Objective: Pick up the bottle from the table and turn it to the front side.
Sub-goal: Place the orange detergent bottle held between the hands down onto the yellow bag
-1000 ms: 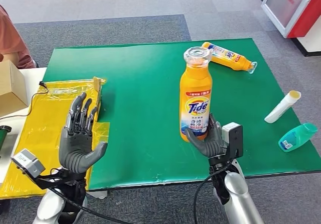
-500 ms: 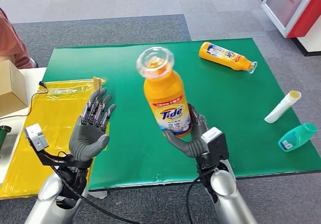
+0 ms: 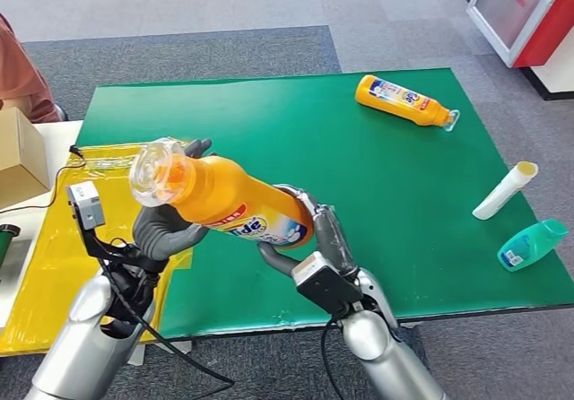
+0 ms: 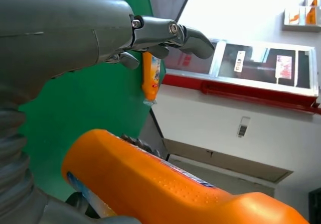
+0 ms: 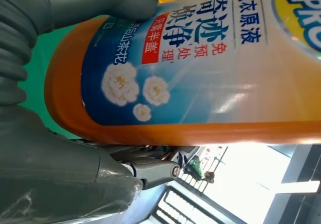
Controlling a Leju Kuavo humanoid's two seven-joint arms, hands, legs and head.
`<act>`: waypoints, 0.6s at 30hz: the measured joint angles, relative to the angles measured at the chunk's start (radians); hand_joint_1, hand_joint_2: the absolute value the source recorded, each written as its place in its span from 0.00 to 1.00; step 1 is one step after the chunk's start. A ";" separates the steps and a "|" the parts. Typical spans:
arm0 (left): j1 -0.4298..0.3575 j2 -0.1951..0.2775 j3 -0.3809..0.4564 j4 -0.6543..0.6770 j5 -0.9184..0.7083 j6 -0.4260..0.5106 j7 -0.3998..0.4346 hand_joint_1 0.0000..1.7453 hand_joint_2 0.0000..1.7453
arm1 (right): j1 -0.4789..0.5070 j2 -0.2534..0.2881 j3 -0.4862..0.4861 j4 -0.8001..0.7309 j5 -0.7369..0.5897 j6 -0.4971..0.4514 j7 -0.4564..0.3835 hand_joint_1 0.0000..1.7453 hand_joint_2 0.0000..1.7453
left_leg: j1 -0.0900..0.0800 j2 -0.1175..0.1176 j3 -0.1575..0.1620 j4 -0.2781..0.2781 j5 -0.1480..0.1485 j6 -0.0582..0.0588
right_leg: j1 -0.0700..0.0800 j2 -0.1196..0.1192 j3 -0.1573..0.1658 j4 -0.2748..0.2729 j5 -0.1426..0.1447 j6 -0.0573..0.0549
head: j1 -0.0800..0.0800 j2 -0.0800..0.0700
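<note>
- The right hand [image 3: 308, 239] has its thumb and fingers wrapped round the base end of the orange Tide detergent bottle [image 3: 230, 204]; the right wrist view shows the thumb [image 5: 102, 3] pressed on the label edge.
- The left hand [image 3: 166, 230] sits under the neck end, palm up. Its upper fingers [image 4: 166, 30] stand clear of the bottle in the left wrist view, so whether it grips or merely cradles I cannot tell.
- The bottle lies nearly level in the air above the near left part of the green mat [image 3: 271, 122], clear cap [image 3: 154, 170] pointing left.
- Risk: if the right hand lets go before the left closes, the smooth body could roll off the palm.
- Further right lie a second orange bottle [image 3: 403, 100], a white tube [image 3: 504, 191] and a teal bottle [image 3: 533, 243].
</note>
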 joint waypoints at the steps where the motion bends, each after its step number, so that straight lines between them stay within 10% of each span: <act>1: -0.013 0.003 -0.007 0.005 -0.001 -0.006 0.006 0.00 1.00 | -0.006 0.000 0.005 0.007 0.006 -0.007 0.002 1.00 1.00 | 0.000 0.000 0.000 0.000 0.000 0.000 | 0.000 0.000 0.000 0.000 0.000 0.000 | 0.000 0.000; 18: -0.137 0.047 -0.159 0.046 -0.029 -0.091 0.039 0.00 1.00 | -0.075 0.000 0.032 0.123 0.026 -0.022 0.019 1.00 1.00 | 0.000 0.000 0.000 0.000 0.000 0.000 | 0.000 0.000 0.000 0.000 0.000 0.000 | 0.000 0.000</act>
